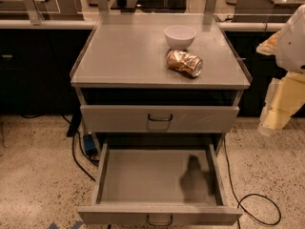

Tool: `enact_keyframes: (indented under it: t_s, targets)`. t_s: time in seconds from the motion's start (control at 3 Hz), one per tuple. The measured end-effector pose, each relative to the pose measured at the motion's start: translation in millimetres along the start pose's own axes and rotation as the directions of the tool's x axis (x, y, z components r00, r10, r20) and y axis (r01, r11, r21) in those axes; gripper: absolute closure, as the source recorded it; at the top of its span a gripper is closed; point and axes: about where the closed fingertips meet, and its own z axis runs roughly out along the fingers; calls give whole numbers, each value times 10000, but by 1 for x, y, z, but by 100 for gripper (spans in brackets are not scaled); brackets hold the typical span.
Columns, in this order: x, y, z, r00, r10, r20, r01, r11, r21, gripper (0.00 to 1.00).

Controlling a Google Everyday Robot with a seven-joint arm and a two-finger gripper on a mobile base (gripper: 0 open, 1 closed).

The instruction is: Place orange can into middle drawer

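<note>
Orange can [185,63] lying on its side on the table [128,51], just in front of the white bowl [179,36] and slightly to its right, silver end turned toward the front right; close to the bowl, contact not determinable. White bowl upright, toward the rear of the table top. Below and in front of the bowl, top drawer [119,118] shut, dark curved handle [159,118] centred on its front panel. Lower still from the bowl, middle drawer [138,175] pulled open, with a dark shadow [193,178] on the right part of its flat grey floor and a small handle [159,220] on its front panel. End effector [279,111] well to the right of the bowl, past the table's right edge, higher than the table top; whether wide or narrow cannot be told. Dark cable [257,206] looped on the speckled floor, far below and right of the bowl.
</note>
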Motion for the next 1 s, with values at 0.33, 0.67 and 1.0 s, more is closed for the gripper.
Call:
enact_keyframes:
  t_s: [0.33,0.67,1.0]
  targets:
    - [-1,-1,0,10000,-13,33,13,10000,18,0]
    - [-18,-24,23,9978,-661,90,659,9976,195,0]
    - [-48,-64,58,9924,-1208,-224,1219,9910,549,0]
